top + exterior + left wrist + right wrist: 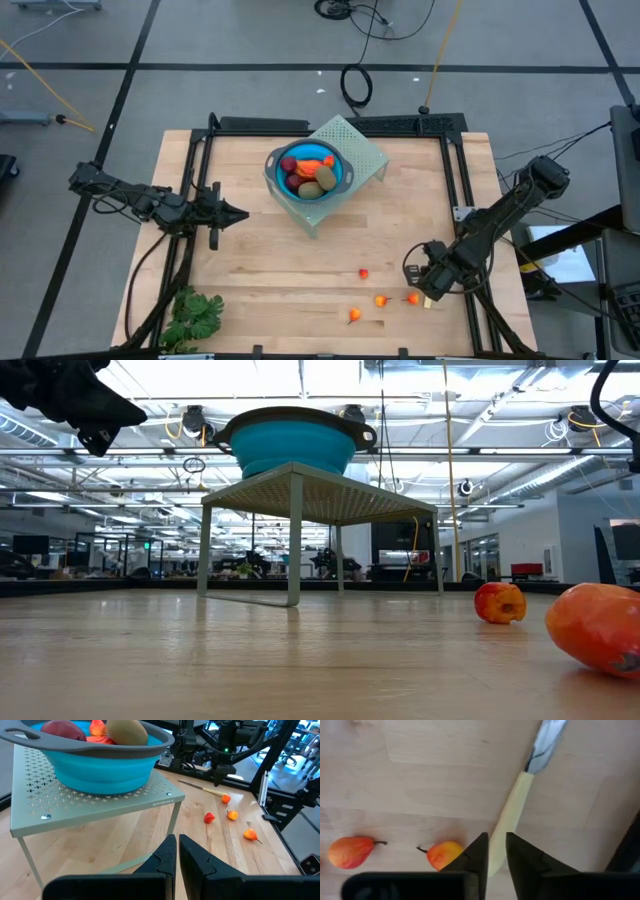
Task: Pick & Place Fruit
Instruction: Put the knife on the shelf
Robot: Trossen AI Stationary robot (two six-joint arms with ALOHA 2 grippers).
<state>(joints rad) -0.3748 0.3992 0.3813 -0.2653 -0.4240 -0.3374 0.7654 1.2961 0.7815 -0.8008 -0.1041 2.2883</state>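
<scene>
A blue bowl [312,170] stands on a grey perforated rack [362,150] at the table's far middle. It holds dark-red balls, olive-brown ovals and a red-orange piece [95,731]. Several tiny orange-red fruits [381,300] lie on the wood near the right front, two of them [351,852] beside my right gripper [494,845]. That gripper points down at a thin yellow stick [512,810] and is slightly open above it. My left gripper [235,213] hovers shut, left of the rack, holding nothing. My right gripper has the yellow stick's end [496,851] below its two fingers, coming from above and pointing down. The stick runs away from the fingers and lies flat on the table, its grey tip [545,740] farthest off.
A leafy green bunch [195,315] lies at the near left corner. Black frame rails [455,180] run along the table's left, far and right sides. Bare wood [290,270] stretches between the rack and the near edge.
</scene>
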